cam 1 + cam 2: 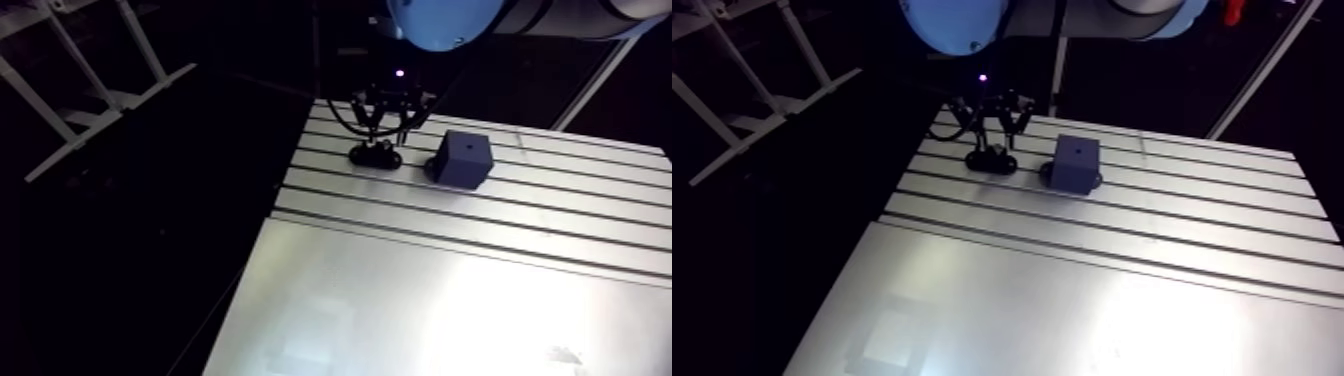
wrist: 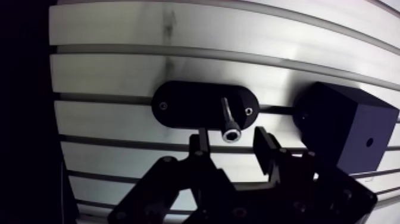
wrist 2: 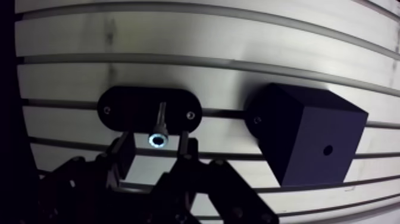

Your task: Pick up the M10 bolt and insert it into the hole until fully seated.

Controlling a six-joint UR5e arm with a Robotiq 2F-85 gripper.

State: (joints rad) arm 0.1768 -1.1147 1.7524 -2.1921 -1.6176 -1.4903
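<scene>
The slotted table has broad open surface on its near side, giving room to lift and swing. The black block sits over a slot, probably bolted there to stay put. Just beside it but apart, near the table's side edge, an oval holder props the bolt upright for grasping. The gripper straddles it, fingers spread with gaps either side of the bolt. The hole faces upward.

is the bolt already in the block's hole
No, the bolt stands in the oval holder beside the block.
</scene>
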